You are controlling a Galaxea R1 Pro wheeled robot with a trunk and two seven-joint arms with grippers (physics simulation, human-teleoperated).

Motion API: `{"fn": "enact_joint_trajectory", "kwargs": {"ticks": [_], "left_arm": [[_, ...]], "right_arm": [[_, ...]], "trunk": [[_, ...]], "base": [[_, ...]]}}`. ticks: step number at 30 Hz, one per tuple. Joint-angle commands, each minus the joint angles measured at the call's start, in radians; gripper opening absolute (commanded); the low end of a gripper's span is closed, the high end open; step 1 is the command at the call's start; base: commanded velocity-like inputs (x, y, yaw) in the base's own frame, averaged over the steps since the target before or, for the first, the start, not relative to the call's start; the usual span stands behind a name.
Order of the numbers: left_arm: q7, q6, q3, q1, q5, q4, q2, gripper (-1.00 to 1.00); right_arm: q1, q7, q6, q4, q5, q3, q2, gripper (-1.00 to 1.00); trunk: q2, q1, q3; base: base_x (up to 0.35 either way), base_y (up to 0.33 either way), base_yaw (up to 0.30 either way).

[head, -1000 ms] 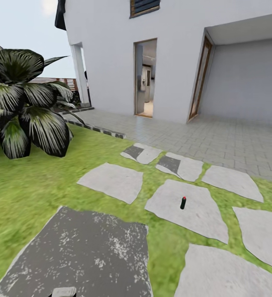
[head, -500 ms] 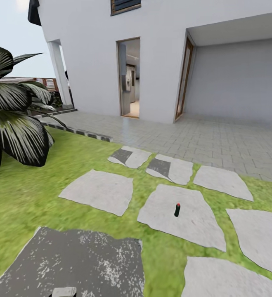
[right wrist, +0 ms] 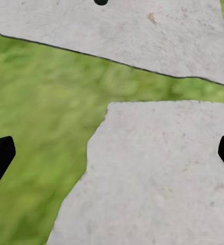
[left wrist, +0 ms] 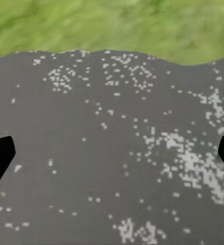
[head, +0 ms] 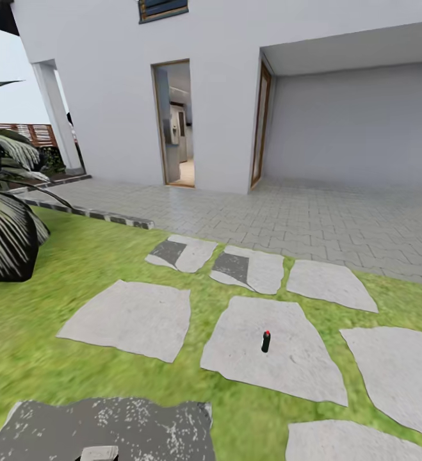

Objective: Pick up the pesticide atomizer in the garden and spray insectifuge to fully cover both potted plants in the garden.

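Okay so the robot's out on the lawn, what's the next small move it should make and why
Probably roll the base forward toward the small dark bottle, likely the atomizer. It stands upright on a pale stepping stone ahead, slightly right of centre and beyond the arms. The left gripper hangs wide open over a dark speckled slab, the right gripper open over grass and stone, neither holding anything.

The left end effector (left wrist: 112,153) and the right end effector (right wrist: 112,153) were held spread wide, fingertips pointed downward, nothing gripped.
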State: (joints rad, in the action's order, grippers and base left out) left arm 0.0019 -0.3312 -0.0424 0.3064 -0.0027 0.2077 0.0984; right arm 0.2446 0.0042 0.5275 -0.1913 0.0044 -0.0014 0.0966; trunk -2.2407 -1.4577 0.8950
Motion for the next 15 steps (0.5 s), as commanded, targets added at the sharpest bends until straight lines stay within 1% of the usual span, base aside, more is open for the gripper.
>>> {"fn": "enact_joint_trajectory", "kwargs": {"ticks": [1,15], "left_arm": [[0.000,-0.003,-0.004,0.000,0.000,-0.001,0.000,1.00],[0.000,-0.003,-0.004,0.000,0.000,-0.001,0.000,1.00]], "right_arm": [[0.001,0.000,0.003,0.001,0.000,0.000,0.000,1.00],[0.001,0.000,0.003,0.001,0.000,0.000,0.000,1.00]], "trunk": [[0.000,0.000,0.000],[0.000,0.000,-0.012]], "base": [[0.338,0.089,-0.222],[0.338,0.087,-0.222]]}}
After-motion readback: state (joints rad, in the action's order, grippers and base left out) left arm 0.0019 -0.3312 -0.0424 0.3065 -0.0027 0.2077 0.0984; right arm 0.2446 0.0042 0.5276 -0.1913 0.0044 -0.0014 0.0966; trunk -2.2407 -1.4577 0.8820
